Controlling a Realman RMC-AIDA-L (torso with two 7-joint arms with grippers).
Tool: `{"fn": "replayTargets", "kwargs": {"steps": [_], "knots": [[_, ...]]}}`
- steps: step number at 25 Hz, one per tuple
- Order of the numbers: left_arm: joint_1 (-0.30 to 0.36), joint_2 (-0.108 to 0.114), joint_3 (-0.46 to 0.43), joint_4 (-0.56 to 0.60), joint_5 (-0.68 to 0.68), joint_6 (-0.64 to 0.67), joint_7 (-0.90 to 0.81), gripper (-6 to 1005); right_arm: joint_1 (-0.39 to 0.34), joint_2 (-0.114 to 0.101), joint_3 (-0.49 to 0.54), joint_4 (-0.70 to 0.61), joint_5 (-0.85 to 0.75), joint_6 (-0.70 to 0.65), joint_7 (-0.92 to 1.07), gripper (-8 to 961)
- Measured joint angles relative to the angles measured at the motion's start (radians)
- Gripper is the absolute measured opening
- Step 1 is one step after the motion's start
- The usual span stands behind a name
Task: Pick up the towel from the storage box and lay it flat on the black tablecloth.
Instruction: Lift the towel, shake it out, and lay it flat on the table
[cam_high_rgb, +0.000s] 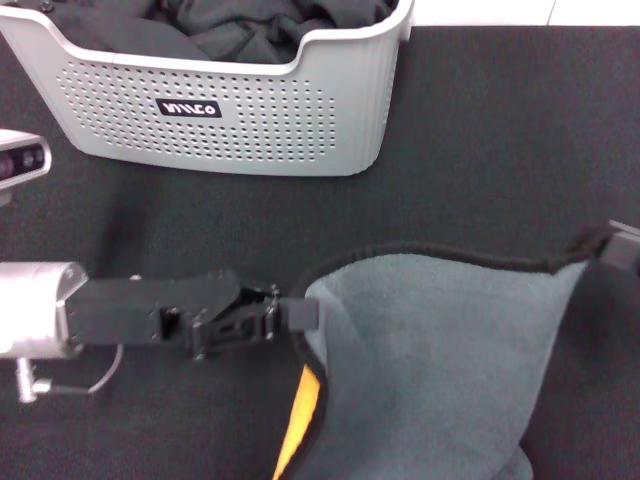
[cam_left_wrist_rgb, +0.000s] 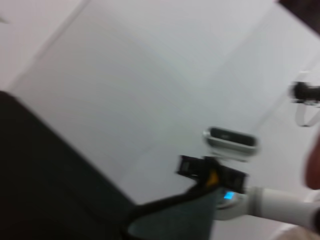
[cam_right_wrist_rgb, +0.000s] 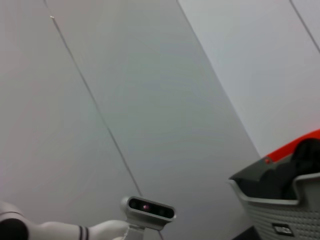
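Over the black tablecloth (cam_high_rgb: 470, 130), the towel (cam_high_rgb: 440, 350) is being held stretched between the two grippers, grey-teal face up, with a strip of its orange-yellow underside showing at the folded near-left edge. Its left corner is being pinched by the left gripper (cam_high_rgb: 295, 313), fingers pressed together on the black stitched border. Its right corner is being gripped at the frame's right edge by the right gripper (cam_high_rgb: 622, 245), and the same pinch is being caught from farther off in the left wrist view, where that gripper (cam_left_wrist_rgb: 212, 174) is clamped on the border. Behind the towel, well apart from it, the storage box (cam_high_rgb: 230, 115) is sitting on the cloth with plain black garments (cam_high_rgb: 250, 25) piled inside; the box (cam_right_wrist_rgb: 280, 210) is also being glimpsed in the right wrist view.
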Motion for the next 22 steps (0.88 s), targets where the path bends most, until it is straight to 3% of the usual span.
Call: {"fn": "replayTargets", "kwargs": {"steps": [8, 11, 17, 22], "knots": [[-0.003, -0.005, -0.030, 0.003, -0.004, -0.164, 0.022, 31, 0.206, 0.019, 0.037, 0.273, -0.055, -0.062, -0.177, 13], [0.006, -0.003, -0.065, 0.003, 0.000, -0.188, 0.032, 31, 0.261, 0.035, 0.038, 0.313, -0.075, -0.123, -0.207, 14], [0.045, 0.008, -0.118, 0.018, 0.001, -0.251, 0.035, 30, 0.307, 0.068, 0.028, 0.318, -0.102, -0.306, -0.216, 14], [0.062, 0.008, -0.124, 0.029, 0.004, -0.312, 0.033, 30, 0.334, 0.074, 0.000, 0.329, -0.099, -0.406, -0.211, 15]]}}
